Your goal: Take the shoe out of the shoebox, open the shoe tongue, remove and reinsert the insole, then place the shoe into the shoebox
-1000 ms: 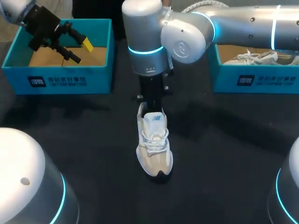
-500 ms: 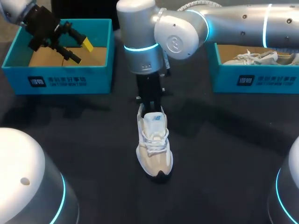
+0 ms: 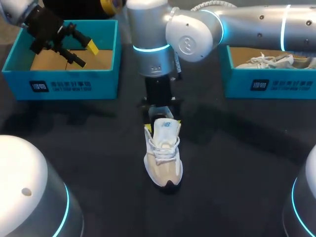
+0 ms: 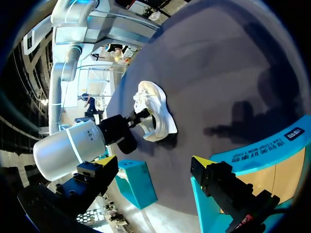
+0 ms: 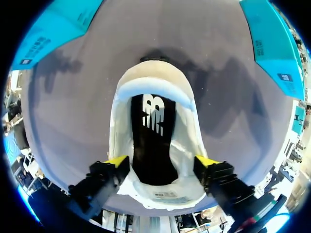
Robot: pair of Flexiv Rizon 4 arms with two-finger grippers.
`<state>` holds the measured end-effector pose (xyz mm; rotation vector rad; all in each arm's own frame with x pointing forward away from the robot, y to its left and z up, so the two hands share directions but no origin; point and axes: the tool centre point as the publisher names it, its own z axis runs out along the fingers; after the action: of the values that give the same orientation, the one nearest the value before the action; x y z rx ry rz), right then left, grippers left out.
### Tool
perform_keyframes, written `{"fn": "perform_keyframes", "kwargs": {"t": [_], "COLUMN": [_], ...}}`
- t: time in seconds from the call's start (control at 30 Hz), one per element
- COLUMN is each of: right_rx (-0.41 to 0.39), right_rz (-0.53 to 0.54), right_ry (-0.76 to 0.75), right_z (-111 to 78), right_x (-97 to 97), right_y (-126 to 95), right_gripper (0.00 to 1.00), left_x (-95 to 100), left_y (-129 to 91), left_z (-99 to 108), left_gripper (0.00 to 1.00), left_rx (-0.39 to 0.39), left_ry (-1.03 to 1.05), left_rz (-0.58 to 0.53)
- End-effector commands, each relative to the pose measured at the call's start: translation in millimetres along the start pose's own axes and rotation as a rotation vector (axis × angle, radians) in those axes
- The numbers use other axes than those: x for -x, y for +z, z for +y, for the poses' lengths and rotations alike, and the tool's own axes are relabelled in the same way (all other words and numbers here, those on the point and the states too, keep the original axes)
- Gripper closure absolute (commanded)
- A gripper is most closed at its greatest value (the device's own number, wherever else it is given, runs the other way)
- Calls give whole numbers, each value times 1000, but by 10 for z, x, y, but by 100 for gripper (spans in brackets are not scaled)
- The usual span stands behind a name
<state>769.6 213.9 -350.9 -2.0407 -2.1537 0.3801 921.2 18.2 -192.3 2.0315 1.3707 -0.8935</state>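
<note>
White-and-beige shoe, laid toe-near, was straddled at its far opening by the right gripper, spread wide with nothing gripped.

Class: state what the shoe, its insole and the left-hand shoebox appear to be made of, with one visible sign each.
The shoe: matt beige and white upper, looks like textile or mesh, with white cord laces. The insole: matt black, probably fabric-faced foam, with a white printed logo. The left shoebox: cardboard, teal print outside, bare brown inside.
</note>
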Motion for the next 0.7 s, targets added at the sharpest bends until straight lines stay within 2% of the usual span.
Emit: {"fn": "perform_keyframes", "kwargs": {"t": [0.03, 0.2, 0.7], "right_rx": [4, 16, 56], "right_rz": [16, 30, 12], "right_ry": [10, 29, 58], "right_z": [-16, -22, -178], "right_x": [36, 42, 81], "right_y": [37, 37, -212], "right_gripper": [0, 0, 0], "left_x": [3, 3, 3], "left_y": [-3, -3, -3], "left_z": [-2, -2, -2], "left_gripper": [0, 0, 0], "left_rx": [-1, -1, -1], "left_ry": [1, 1, 1], "left_rz": [3, 3, 3]}}
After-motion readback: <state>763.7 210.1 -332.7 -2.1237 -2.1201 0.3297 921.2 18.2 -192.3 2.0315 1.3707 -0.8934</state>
